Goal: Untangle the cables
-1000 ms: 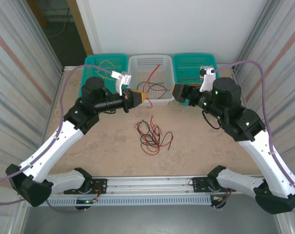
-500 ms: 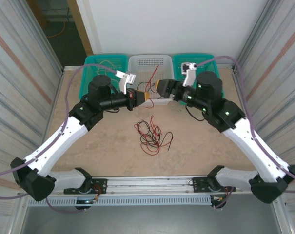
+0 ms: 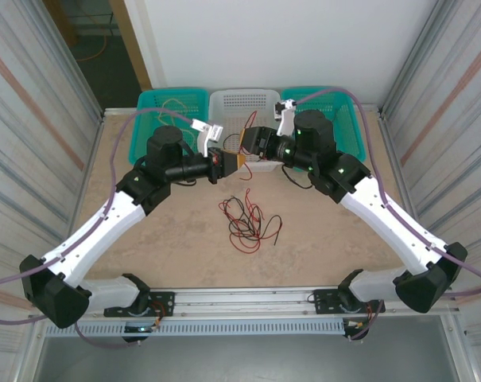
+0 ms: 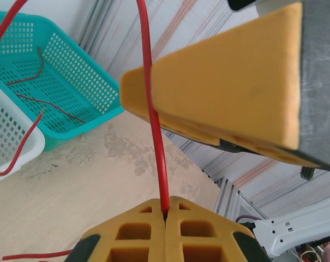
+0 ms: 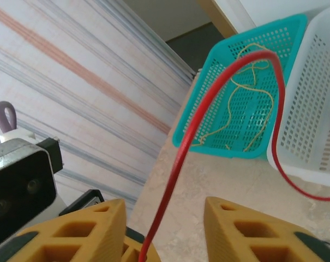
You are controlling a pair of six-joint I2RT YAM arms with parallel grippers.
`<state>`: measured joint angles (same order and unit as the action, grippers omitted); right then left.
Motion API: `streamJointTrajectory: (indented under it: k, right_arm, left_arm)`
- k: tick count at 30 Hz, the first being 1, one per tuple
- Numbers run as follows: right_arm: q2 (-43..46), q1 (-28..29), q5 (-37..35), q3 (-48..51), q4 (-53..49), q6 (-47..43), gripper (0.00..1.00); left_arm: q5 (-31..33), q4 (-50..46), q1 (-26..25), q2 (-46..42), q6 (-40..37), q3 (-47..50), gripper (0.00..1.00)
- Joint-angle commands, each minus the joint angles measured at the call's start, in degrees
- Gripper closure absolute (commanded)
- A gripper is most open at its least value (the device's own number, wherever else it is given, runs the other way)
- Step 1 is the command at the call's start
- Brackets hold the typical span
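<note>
My left gripper (image 4: 166, 212) is shut on a red cable (image 4: 154, 109), which rises from its tips toward the white basket (image 3: 224, 103). In the top view this gripper (image 3: 234, 160) hovers just in front of that basket. My right gripper (image 3: 252, 142) sits right beside it, tip to tip. In the right wrist view its fingers (image 5: 94, 229) stand apart, and the red cable (image 5: 208, 103) runs up between them without touching either pad. A tangle of red and black cables (image 3: 244, 219) lies on the table in the middle.
Three baskets line the far edge: a teal one (image 3: 149, 107) holding a yellowish cable (image 5: 246, 103), the white one with red and black wires, and a teal one (image 3: 347, 103) on the right. Corrugated walls close both sides.
My right arm has swung left from the right teal basket to the left gripper's tips, and its jaws have narrowed around the red cable. The left gripper kept its hold and barely moved.
</note>
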<state>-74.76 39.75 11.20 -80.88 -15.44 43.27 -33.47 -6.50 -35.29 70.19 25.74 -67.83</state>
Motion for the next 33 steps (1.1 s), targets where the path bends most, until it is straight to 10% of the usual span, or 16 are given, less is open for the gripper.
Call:
streamJointTrajectory:
  k: [1,9,14,33]
  right_arm:
    - [-1.0,-0.3,1.6,-2.3,2.5,1.4,0.74]
    - [-2.1,-0.9,2.3,-4.1,1.7,0.6,1.0]
    - [-1.6,-5.3,1.9,-7.5,-2.9,-2.2,1.0]
    - [-26.2,-34.1,-3.1,-32.1,-25.0,-15.0,1.0]
  left_arm:
    - [-1.8,2.3,-0.3,-0.7,-0.1,0.7,1.0]
    - [-1.4,2.2,-0.3,-1.1,-0.6,2.1,1.0]
    - [2.0,-1.6,-0.4,-1.4,-2.6,2.8,0.46]
    - [17.1,-11.8,0.1,-10.2,-4.8,6.7,0.44]
